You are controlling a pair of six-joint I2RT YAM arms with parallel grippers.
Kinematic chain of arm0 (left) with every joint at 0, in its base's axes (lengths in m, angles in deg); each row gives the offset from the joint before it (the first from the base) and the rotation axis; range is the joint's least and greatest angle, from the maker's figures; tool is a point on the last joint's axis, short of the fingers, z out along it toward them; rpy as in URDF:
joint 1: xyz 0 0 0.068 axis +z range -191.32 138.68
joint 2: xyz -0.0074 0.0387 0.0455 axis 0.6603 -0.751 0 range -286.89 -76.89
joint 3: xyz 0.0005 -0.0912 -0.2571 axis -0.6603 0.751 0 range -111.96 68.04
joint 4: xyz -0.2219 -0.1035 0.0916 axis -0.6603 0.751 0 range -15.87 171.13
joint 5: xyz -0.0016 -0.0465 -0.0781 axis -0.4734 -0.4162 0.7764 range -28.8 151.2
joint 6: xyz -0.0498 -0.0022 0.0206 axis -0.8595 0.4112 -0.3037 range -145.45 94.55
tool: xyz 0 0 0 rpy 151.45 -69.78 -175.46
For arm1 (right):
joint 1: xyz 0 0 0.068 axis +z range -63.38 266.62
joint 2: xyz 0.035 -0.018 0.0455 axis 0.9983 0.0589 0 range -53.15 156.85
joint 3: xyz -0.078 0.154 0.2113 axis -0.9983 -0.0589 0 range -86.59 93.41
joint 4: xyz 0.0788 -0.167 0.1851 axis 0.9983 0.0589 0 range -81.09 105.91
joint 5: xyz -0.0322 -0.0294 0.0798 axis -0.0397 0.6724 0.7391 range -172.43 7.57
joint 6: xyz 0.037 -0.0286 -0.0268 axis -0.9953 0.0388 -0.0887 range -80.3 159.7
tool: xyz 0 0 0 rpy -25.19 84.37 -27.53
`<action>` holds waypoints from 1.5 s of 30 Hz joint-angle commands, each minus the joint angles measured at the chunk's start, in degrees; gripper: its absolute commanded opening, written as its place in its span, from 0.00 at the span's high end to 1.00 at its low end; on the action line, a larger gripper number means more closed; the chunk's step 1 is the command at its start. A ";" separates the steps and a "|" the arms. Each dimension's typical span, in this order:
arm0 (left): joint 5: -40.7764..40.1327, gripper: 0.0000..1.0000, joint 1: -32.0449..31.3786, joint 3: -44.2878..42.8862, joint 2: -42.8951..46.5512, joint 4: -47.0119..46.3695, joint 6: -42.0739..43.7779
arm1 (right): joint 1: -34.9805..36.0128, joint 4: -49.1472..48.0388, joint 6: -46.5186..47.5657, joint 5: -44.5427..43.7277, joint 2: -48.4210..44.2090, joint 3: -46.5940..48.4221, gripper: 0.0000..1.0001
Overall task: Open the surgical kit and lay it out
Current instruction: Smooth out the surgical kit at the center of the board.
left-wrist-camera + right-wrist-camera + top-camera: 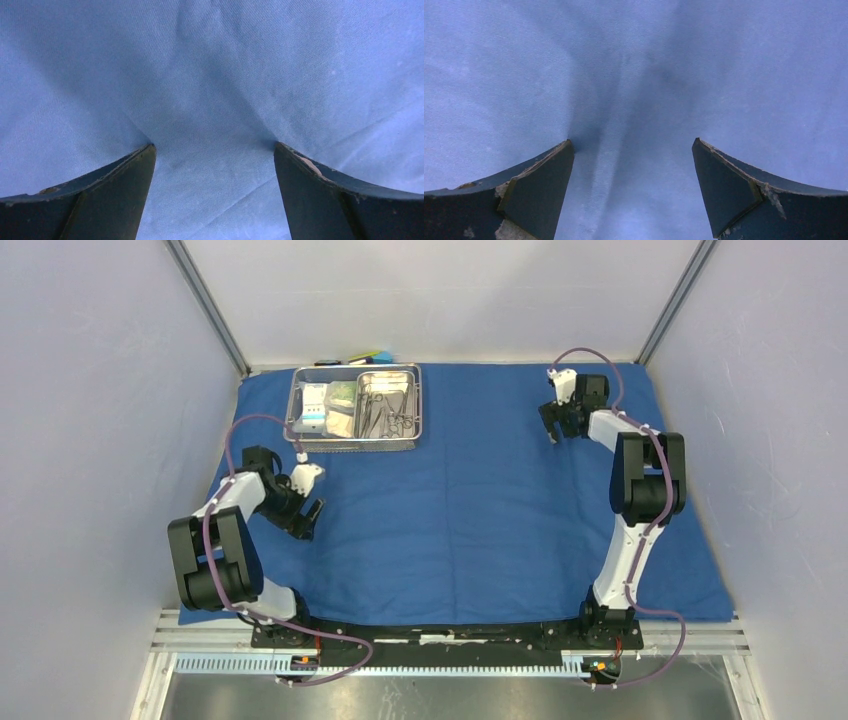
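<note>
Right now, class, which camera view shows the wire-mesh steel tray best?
The top external view: the wire-mesh steel tray sits whole at the far left of the blue cloth, contents visible. Both wrist views show none of it, only cloth between open fingers.

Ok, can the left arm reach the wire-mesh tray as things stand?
Probably yes. The left arm, its jaws open, is over bare blue cloth a short way from the near left corner of the wire-mesh tray. Nothing lies between them, and the tray looks uncovered.
</note>
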 commanded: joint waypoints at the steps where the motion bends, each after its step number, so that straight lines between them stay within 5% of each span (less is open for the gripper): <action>1: -9.35 0.04 0.92 6.49 -2.14 -1.99 5.01 | -0.24 1.54 1.94 -6.13 2.40 1.96 0.04; 11: -7.09 0.03 0.86 4.94 0.26 1.48 4.11 | -2.16 1.94 2.47 -2.00 -0.09 0.55 0.03; 20: 10.93 0.00 0.81 -8.55 4.28 8.71 -5.36 | -2.78 -2.05 1.14 15.97 -14.65 -7.22 0.02; 32: 17.22 0.00 -0.08 -15.81 2.39 1.11 -16.56 | -9.80 -0.75 1.00 4.02 -20.59 -15.08 0.02; 45: 6.55 0.00 -1.10 -6.70 -1.43 3.26 0.12 | -16.83 -1.80 3.64 -6.50 -10.96 -15.68 0.03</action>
